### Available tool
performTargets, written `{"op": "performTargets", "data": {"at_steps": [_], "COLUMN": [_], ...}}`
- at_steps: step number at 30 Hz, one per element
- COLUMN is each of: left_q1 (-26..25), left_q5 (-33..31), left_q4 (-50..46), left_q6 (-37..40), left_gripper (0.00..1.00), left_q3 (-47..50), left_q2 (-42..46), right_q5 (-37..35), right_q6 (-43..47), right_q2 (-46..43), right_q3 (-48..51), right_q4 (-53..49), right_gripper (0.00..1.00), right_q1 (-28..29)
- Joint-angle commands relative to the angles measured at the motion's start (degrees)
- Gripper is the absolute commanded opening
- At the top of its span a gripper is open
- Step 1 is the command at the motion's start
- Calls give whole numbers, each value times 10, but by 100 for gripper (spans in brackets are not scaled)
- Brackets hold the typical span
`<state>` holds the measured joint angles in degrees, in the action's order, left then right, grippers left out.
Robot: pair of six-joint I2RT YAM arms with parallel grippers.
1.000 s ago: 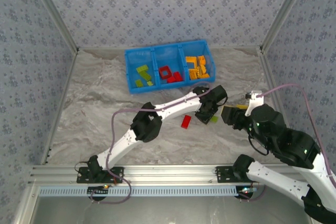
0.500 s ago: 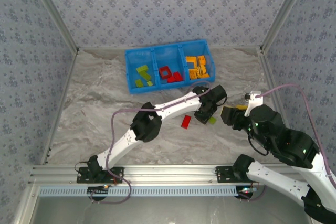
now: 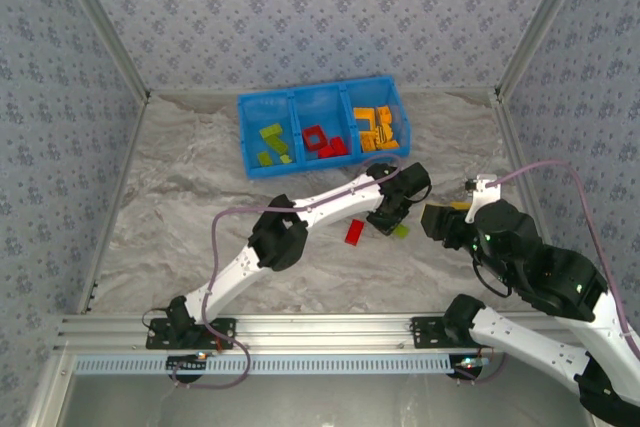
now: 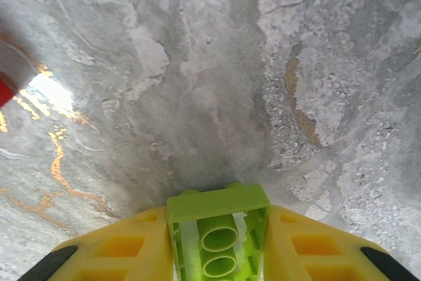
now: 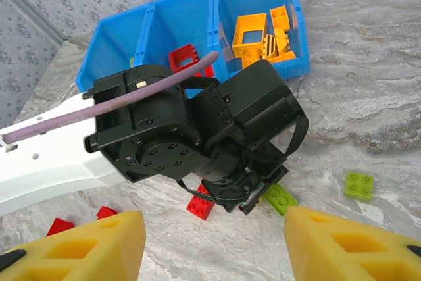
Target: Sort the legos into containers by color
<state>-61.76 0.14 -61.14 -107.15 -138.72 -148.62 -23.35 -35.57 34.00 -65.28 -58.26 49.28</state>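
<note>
left fingers pinch a lime brick

the left gripper [image 4: 218,258] has its yellow fingers [image 4: 115,255] pressed against both sides of a lime green brick [image 4: 218,218]. a second ago they stood wider around it; now they have closed in, so i'd call the grasp made or very nearly so. the brick sits low over the grey marbled table [image 3: 180,227]; whether it is touching the surface i cannot tell. the right gripper [image 5: 214,231] hangs just to the right, its fingers spread wide with nothing between them.

for the sorting, this looks like one more green on its way. the blue bin [image 3: 296,125] holds greens in its left compartment, reds in the middle and orange-yellow pieces on the right, so the left compartment is where this one should go.

around the grip it is crowded. a red brick [image 3: 354,232] lies just beside the left gripper, a second lime brick [image 5: 360,185] lies loose nearby, and the right gripper faces it at close range. a straight lift looks safest before any swing. the bin stands close behind the left gripper, toward the far wall, and its near wall has to be cleared on the way in.
</note>
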Motion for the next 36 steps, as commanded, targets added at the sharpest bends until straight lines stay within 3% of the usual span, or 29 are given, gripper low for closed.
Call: {"op": "performTargets", "data": {"at_steps": [1, 4, 7, 14, 22, 26, 30, 36], "left_q1": [6, 6, 6, 8, 10, 12, 22, 66], "left_q5": [-29, -32, -34, -17, -19, -43, -81, -178], "left_q4": [-92, -99, -99, -103, -37, -21, -29, -24], "left_q6": [22, 36, 55, 69, 65, 98, 145, 224], "left_gripper": [33, 35, 44, 44, 23, 23, 23, 23], "left_q3": [6, 30, 43, 65, 119, 101, 105, 222], "left_q2": [7, 25, 32, 23, 51, 83, 147, 315], "right_q5": [-16, -16, -15, -18, -17, -13, -2, 45], "right_q6": [-1, 0, -12, -16, -18, -10, 16, 85], "right_q2": [-7, -7, -6, -5, -5, -5, -1, 59], "right_q3": [3, 5, 9, 14, 14, 13, 5, -4], "right_q4": [-2, 0, 6, 10, 11, 13, 24, 64], "right_gripper": [60, 60, 61, 61, 61, 61, 61, 59], "right_q1": [3, 3, 3, 3, 3, 3, 3, 5]}}
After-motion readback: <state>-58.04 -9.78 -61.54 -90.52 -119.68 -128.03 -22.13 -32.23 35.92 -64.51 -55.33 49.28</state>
